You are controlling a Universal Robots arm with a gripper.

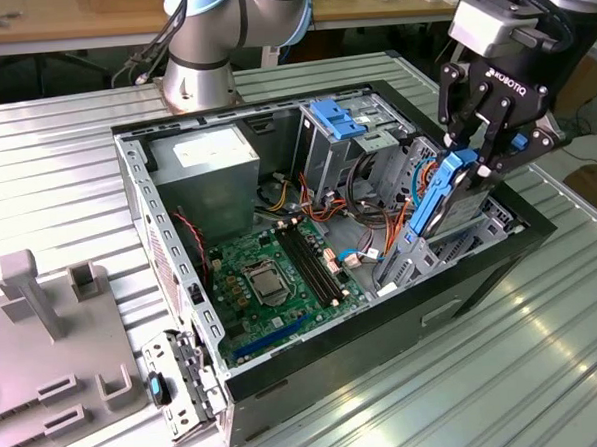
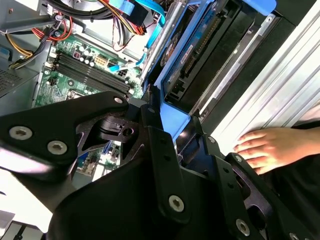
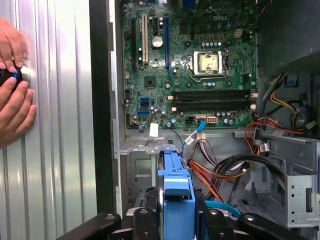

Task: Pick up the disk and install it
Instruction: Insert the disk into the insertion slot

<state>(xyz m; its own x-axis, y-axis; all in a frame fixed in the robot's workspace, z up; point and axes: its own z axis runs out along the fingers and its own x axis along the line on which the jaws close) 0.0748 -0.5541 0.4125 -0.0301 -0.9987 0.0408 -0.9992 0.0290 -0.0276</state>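
The disk (image 1: 437, 194), a grey drive in a blue plastic frame, stands on edge and tilted above the drive bay (image 1: 457, 230) at the exterior view's right end of the open computer case (image 1: 142, 197). My gripper (image 1: 473, 162) is shut on its upper blue edge. In the second wrist view the disk (image 2: 192, 55) runs away from the black fingers (image 2: 155, 127) toward the bay. In the first wrist view its blue frame (image 3: 176, 182) sits between the gripper's (image 3: 176, 216) fingers. I cannot tell whether its lower end rests in the bay.
Inside the case lie a green circuit board (image 1: 271, 275), a big grey metal box (image 1: 210, 163) and bundles of cables (image 1: 353, 216). A person's hands (image 3: 14, 97) rest on the ribbed metal table beside the case. A grey fixture (image 1: 44, 337) stands at the exterior view's left.
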